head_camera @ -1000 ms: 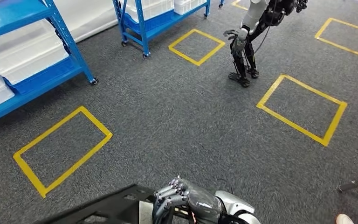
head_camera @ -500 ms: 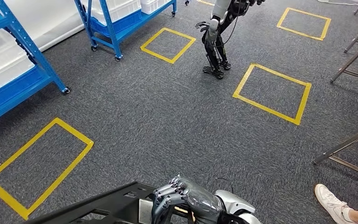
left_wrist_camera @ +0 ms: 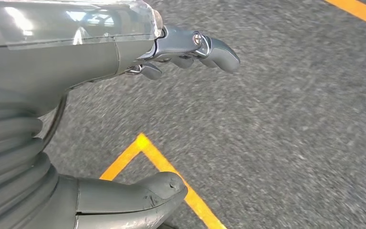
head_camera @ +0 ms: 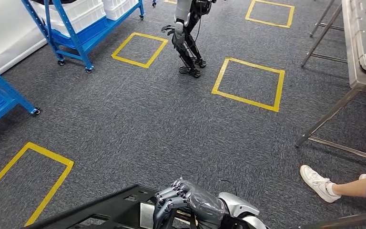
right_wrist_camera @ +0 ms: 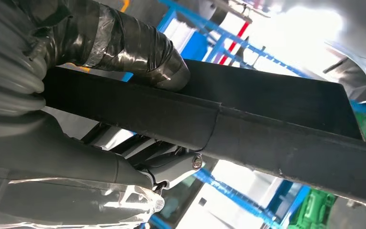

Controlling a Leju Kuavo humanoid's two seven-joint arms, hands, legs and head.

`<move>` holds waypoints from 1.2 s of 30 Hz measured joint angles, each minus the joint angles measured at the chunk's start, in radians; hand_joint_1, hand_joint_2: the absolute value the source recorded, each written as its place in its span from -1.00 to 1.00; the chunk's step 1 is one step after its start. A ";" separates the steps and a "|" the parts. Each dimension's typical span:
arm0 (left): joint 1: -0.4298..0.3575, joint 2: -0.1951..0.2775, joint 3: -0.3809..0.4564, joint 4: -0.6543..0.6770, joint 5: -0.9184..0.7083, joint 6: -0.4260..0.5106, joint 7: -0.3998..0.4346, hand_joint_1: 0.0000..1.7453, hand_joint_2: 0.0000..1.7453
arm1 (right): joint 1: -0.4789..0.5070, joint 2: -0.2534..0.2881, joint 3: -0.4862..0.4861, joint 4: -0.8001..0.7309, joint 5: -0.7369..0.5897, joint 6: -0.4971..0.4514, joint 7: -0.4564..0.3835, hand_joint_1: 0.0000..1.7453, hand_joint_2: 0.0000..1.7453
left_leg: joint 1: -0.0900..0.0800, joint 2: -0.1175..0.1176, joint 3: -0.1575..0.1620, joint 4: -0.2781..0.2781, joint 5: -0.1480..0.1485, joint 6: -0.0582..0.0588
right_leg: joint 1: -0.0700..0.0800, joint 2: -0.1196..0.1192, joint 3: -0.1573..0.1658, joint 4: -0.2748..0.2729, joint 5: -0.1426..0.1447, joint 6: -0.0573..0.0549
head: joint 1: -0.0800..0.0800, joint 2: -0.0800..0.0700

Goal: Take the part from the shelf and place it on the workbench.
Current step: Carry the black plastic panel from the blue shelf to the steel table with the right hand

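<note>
Robot's right hand [head_camera: 188, 206] grips flat black perforated metal part [head_camera: 109, 210], carried low over grey carpet, steel workbench [head_camera: 357, 71] ahead right. Left hand [left_wrist_camera: 124, 95] hangs empty, fingers apart. Part looks rigid, thin-edged, probably unwieldy: rim hold suits.

Floor around you, seen past the hand

Ahead stands another robot [head_camera: 187, 36]; yellow squares [head_camera: 248, 83] lie beyond it; a shoe [head_camera: 318, 182] sits right.

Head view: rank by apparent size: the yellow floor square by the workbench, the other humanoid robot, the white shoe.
1. Yellow floor square
2. Other humanoid robot, cut off by the frame's top edge
3. White shoe

Apparent size only; the shoe sits nearest the camera.
</note>
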 joint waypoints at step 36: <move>0.007 0.002 0.000 0.000 -0.019 -0.025 -0.030 -1.00 1.00 | 0.056 -0.020 -0.019 0.001 -0.012 -0.009 -0.005 1.00 1.00 | 0.004 0.024 0.013 -0.031 0.006 0.032 | 0.001 -0.010 -0.037 0.039 -0.011 0.033 | 0.001 0.000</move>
